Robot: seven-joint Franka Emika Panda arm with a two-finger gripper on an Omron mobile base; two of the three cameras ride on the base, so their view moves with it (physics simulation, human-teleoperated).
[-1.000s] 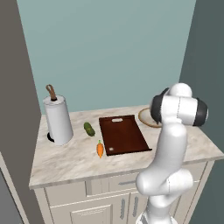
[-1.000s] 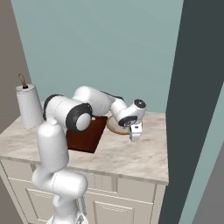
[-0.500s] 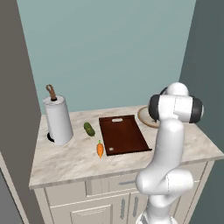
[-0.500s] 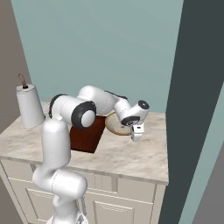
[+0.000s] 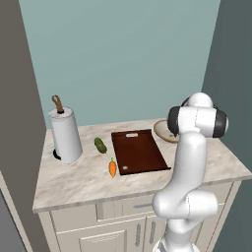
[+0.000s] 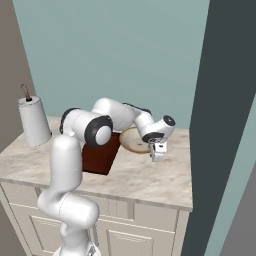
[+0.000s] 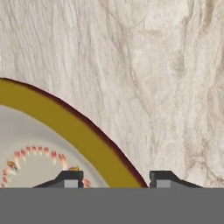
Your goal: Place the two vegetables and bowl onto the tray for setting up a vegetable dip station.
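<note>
Since a second ago, arm has eased the claw (image 6: 156,151) a little to the right; the bowl (image 6: 134,140) has shifted slightly left, everything else sits as before.

Left base view: carrot (image 5: 112,167) lies on the marble surface (image 5: 74,182) just beside the tray's (image 5: 139,151) near left corner. Cucumber (image 5: 100,145) rests between paper towel roll (image 5: 65,134) and tray. Bowl's rim peeks out past the arm at the tray's far right.

Right base view: claw hangs just at the bowl's right edge, low over the surface. Tray lies left of bowl, partly hidden by arm.

Hand view: fingertips (image 7: 69,179) spread apart, straddling the bowl's ochre rim, one over the inside, one over marble. Nothing gripped.
</note>
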